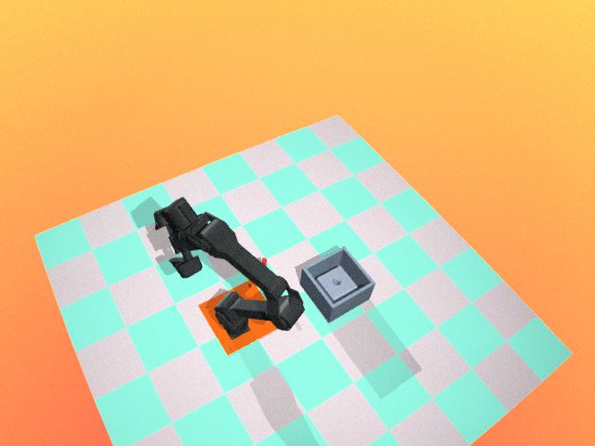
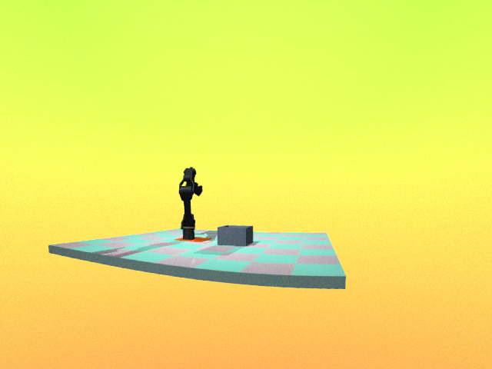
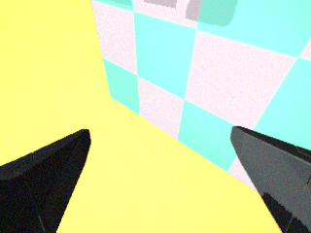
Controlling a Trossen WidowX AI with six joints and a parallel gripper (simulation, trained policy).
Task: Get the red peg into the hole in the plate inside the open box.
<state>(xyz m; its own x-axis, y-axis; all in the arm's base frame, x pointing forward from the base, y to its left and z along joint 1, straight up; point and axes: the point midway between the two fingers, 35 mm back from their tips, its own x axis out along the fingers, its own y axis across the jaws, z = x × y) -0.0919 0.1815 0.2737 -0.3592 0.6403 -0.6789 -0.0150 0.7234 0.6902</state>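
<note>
Checkered counter, orange backdrop: fingers spread with nothing between them, red peg on the counter

Background (image 1: 288,58) (image 2: 238,119) (image 3: 146,194) is orange in the top view, green running to orange in the exterior view, plain yellow in the wrist view. Counter (image 1: 191,393) (image 2: 277,267) (image 3: 233,73) is tiled in mint and pale pink squares.

Fingers (image 1: 188,267) (image 2: 197,189): spread wide, one at each side of the wrist view, nothing gripped. Seen between and beyond them: the counter's edge and yellow background. Position: raised above the counter, well apart from it.

Black arm (image 1: 247,264) (image 2: 187,208): rises from an orange base plate (image 1: 259,335) (image 2: 204,240), which in the top view lies below and to the right of the fingers.

Red peg (image 1: 264,261): on the counter, to the right of the fingers in the top view and well apart from them. Forearm covers part of it; whether it stands or lies, cannot tell.

Open box (image 1: 352,305) (image 2: 234,235): blue-gray, on the counter, farther right of the fingers than the peg in the top view. At its bottom, a paler plate (image 1: 329,290) with a round hole (image 1: 337,282) near the middle. Peg is outside the box, apart from it.
</note>
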